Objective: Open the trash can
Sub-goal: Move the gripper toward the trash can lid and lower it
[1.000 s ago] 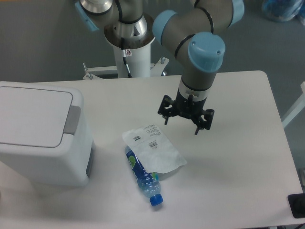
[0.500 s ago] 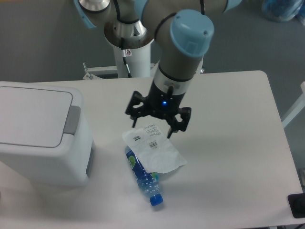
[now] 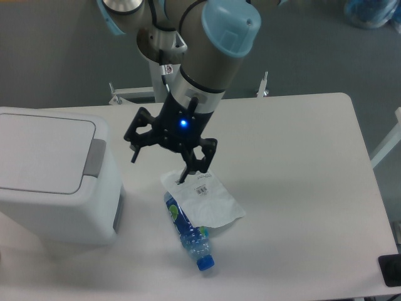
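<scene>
White table point(image 3: 301, 188) below: I have swung the gripper point(image 3: 161, 160), jaws wide and empty, leftward; the closed trash can point(image 3: 56, 182) waits left of them, nearer now.

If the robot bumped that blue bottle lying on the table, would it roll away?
Probably a little. The blue bottle lies on its side and looks round, so a sideways nudge could roll it. The white packet draped over its upper end might slow it. It looks like thin clear plastic, so likely light and easy to shove.
</scene>
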Motion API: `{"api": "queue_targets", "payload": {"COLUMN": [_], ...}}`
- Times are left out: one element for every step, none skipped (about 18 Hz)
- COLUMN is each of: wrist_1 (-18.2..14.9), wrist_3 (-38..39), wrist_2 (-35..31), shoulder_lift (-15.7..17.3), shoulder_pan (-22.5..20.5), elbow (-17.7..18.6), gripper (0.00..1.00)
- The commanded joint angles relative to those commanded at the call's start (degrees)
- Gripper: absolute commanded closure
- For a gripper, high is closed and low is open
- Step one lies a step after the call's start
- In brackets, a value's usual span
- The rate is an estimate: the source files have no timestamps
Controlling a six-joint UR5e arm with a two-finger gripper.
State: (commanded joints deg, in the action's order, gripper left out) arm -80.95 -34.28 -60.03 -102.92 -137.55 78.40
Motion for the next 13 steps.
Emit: {"api": "queue_targets", "payload": {"wrist_1": [0.00, 0.00, 0.00, 0.09, 0.09, 0.17, 0.26, 0.35, 0.35, 0.44, 0.44, 0.44, 0.44], "wrist_3": [0.00, 0.09, 0.44, 1.05, 1.49, 1.76, 1.76, 1.76, 1.76, 1.76, 1.76, 1.76, 1.76], "wrist_2": [0.70, 1.40, 1.84, 2.11, 2.11, 2.02, 2.02, 2.02, 1.94, 1.85, 1.85, 1.85, 1.76], "shoulder_lift": [0.00, 0.00, 0.00, -0.09, -0.26, -0.44, -0.70, -0.70, -0.62, -0.44, -0.44, -0.35, -0.35], "shoulder_pan": [0.26, 0.35, 0.44, 0.44, 0.62, 1.31, 1.76, 2.19, 2.37, 2.37, 2.46, 2.46, 2.46], "elbow": [0.00, 0.00, 0.00, 0.09, 0.09, 0.09, 0.26, 0.70, 1.14, 1.58, 1.93, 2.28, 2.46], "gripper": [0.00, 0.00, 0.00, 0.00, 0.00, 0.00, 0.00, 0.00, 0.00, 0.00, 0.00, 0.00, 0.00]}}
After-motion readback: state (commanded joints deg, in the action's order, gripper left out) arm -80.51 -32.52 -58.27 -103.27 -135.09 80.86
